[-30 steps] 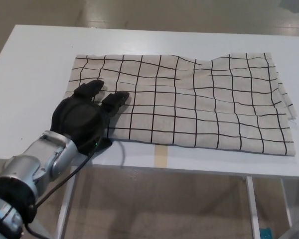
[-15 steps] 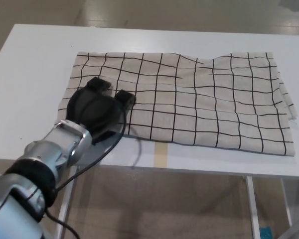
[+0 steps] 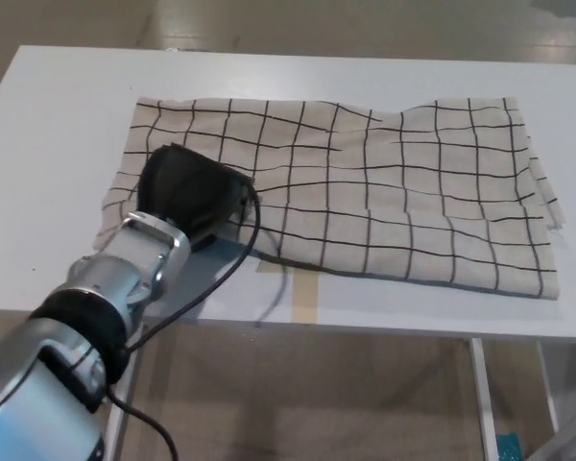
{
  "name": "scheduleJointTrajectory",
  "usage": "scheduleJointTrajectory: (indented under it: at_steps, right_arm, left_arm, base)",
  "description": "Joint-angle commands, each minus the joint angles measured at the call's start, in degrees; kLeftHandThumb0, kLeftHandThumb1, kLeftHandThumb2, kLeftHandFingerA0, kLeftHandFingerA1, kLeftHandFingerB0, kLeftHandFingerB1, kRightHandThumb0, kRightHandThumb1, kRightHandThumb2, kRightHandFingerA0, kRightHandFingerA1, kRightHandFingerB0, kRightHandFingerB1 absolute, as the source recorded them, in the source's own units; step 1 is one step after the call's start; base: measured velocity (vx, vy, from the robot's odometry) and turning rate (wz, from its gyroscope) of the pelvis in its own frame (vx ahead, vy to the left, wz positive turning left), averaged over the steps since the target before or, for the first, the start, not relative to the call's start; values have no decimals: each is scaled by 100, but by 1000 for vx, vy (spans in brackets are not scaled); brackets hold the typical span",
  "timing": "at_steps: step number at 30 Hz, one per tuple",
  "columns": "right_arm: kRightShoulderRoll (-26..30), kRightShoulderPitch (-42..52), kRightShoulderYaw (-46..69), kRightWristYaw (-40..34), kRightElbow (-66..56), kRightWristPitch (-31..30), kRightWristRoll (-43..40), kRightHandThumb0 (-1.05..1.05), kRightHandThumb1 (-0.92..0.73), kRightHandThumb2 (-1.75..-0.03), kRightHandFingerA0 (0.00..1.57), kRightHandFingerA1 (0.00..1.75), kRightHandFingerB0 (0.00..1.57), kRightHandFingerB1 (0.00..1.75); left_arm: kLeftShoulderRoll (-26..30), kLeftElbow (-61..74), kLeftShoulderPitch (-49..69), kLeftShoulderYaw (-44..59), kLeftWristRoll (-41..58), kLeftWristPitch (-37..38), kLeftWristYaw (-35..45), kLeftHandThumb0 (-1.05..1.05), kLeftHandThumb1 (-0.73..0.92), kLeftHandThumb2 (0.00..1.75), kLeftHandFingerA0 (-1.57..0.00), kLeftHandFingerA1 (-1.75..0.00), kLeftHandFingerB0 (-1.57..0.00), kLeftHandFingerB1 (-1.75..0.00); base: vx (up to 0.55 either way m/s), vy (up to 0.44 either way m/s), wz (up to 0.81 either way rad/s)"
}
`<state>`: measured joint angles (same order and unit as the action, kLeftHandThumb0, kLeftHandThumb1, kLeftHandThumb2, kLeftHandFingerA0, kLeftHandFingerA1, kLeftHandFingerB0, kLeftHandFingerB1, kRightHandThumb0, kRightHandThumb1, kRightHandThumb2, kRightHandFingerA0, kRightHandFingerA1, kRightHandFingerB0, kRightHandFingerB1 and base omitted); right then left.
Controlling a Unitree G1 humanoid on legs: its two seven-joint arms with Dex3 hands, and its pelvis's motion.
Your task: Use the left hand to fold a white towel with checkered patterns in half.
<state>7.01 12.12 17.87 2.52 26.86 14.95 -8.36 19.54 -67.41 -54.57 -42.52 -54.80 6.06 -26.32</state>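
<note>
At the towel's (image 3: pixel 384 192) near-left part, the left hand (image 3: pixel 187 192) covered the cloth; its fingers were hidden, so a grip couldn't be told. The towel lay spread across the white table (image 3: pixel 58 125), possibly bunched beneath the hand.

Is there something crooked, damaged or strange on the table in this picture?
Nothing is damaged or spilled. The white cloth towel with black checkered lines lies slightly askew on the white table, with ripples along its far edge and uneven layers at its right end. The left black robot hand covers its near-left part.
</note>
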Motion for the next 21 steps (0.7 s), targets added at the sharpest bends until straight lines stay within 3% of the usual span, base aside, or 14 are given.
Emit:
scheduleJointTrajectory:
  at_steps: [1,8,15,16,21]
  right_arm:
    - [15,0,11,35,97,80,-22,-41,-74,-62,40,42,61,45]
    - [85,83,-97,-126,57,114,272,-45,-75,-61,43,41,62,44]
    - [158,96,-189,-149,137,180,346,-47,-76,-63,42,41,62,44]
    - [159,100,-188,-166,147,194,351,-47,-76,-63,42,41,62,44]
    - [156,66,-191,-237,155,188,393,-47,-76,-63,42,41,62,44]
  left_arm:
    - [403,205,84,-5,-46,227,-36,-18,58,52,-79,-175,-52,-175]
    - [1007,403,-78,362,182,955,-710,-18,62,53,-78,-175,-53,-175]
    - [1189,448,-554,674,133,977,-1209,-23,61,56,-80,-175,-60,-171]
    - [1235,514,-625,637,33,953,-1278,-32,42,76,-113,-143,-91,-131]
    - [1382,738,-907,494,-183,1084,-1261,-33,43,77,-115,-144,-91,-131]
  base:
    - [0,0,0]
    - [0,0,0]
    - [0,0,0]
    - [0,0,0]
    - [0,0,0]
